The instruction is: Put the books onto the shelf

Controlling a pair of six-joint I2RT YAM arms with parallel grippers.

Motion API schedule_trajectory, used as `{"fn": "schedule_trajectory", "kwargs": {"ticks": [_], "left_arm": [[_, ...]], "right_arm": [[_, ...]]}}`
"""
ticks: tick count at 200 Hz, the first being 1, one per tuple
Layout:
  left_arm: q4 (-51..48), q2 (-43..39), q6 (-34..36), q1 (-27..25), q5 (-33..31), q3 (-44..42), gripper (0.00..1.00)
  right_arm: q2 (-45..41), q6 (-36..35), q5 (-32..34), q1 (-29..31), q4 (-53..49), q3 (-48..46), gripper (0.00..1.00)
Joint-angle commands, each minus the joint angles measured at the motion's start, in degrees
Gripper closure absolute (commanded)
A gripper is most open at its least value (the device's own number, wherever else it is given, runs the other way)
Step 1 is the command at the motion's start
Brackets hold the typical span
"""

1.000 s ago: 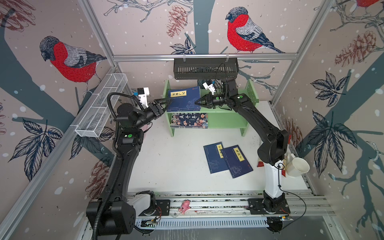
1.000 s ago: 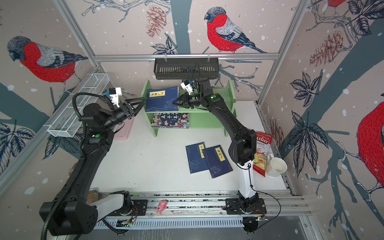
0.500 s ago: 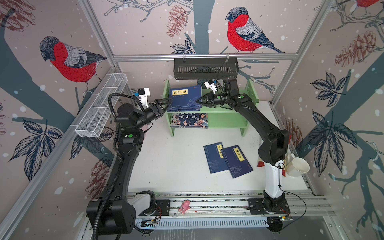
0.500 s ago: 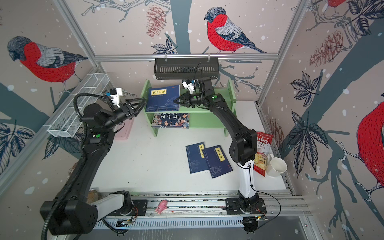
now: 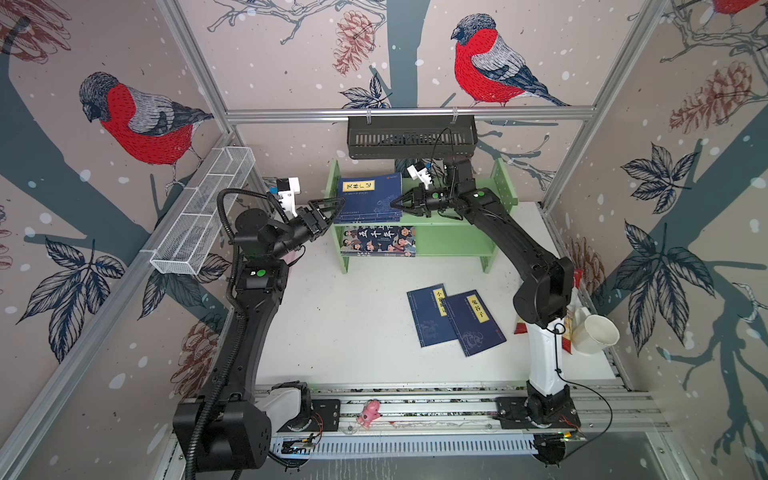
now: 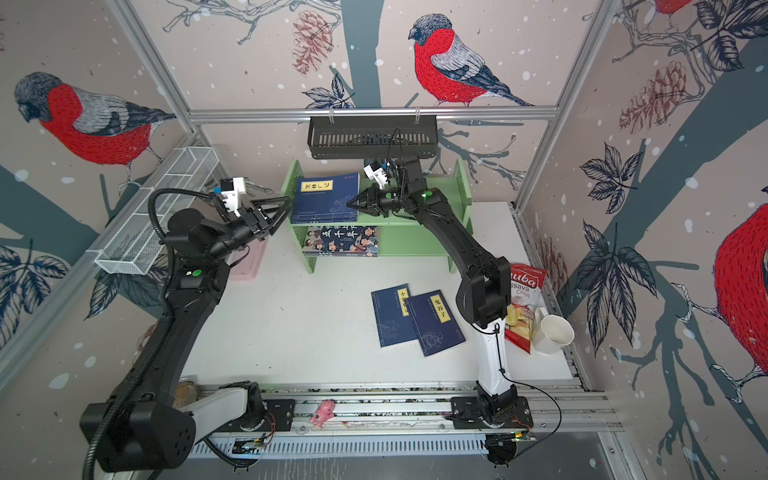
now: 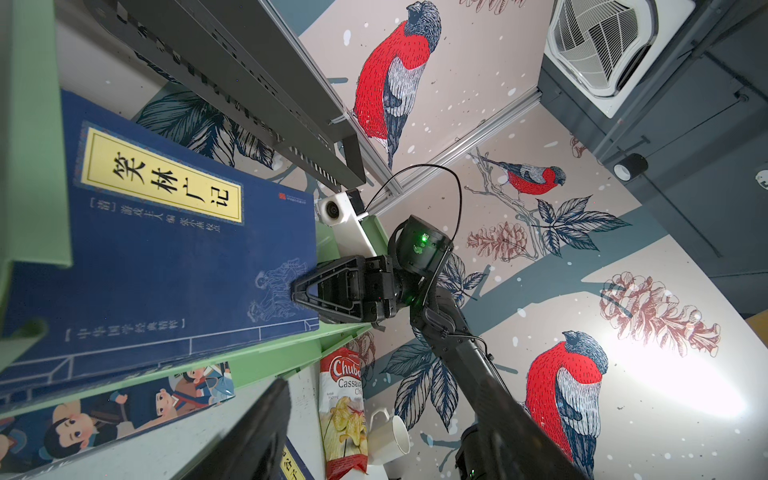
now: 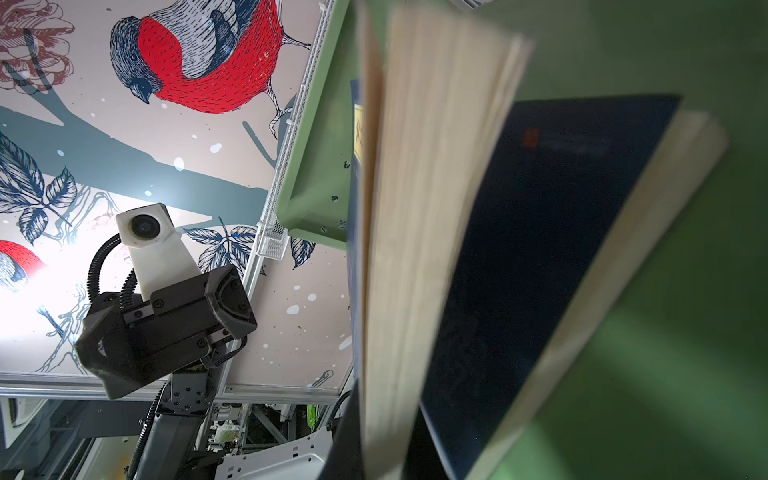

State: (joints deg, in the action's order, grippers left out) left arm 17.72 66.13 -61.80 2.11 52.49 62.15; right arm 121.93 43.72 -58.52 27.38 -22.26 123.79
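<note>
Placing step in hand: the right pincer (image 5: 392, 204) is closed on the right edge of the top navy book (image 5: 368, 197). That book is laid on a second navy book (image 8: 540, 249) on the upper tier of the shelf (image 5: 457, 241), and the cartoon book (image 5: 378, 241) is seen on the lower tier. The left pincer (image 5: 337, 210) is held open just beside the shelf's left panel. Release and a withdrawal clear of the black basket (image 5: 411, 137) are judged to be called for next, after which the two navy books (image 5: 432, 320) lying overlapped on the bench (image 5: 353, 345) are to be fetched.
</note>
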Motion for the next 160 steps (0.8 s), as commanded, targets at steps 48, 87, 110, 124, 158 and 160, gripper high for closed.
{"fn": "schedule_trajectory", "kwargs": {"ticks": [48,87,110,124,158,160], "left_arm": [[4.2,0.1,-1.6,0.1,1.0,-0.4,0.29],[4.4,0.3,-1.7,0.1,1.0,-0.9,0.29],[4.4,0.2,-1.7,0.1,1.1,-0.8,0.29],[4.4,0.3,-1.7,0.1,1.0,-0.7,0.29],[4.3,0.3,-1.8,0.1,1.1,-0.7,0.29],[4.3,0.3,-1.8,0.2,1.1,-0.7,0.29]], "right_arm": [[1.5,-1.6,1.2,-0.1,-2.8,2.8,0.79],[2.6,-3.5,2.7,-0.1,-6.4,5.2,0.65],[2.6,-3.9,3.0,-0.1,-7.3,5.8,0.59],[2.6,-4.5,3.6,-0.2,-8.5,6.4,0.56],[2.7,-6.2,6.3,-0.4,-12.2,8.7,0.51],[2.8,-6.3,6.4,-0.4,-12.4,8.8,0.51]]}}
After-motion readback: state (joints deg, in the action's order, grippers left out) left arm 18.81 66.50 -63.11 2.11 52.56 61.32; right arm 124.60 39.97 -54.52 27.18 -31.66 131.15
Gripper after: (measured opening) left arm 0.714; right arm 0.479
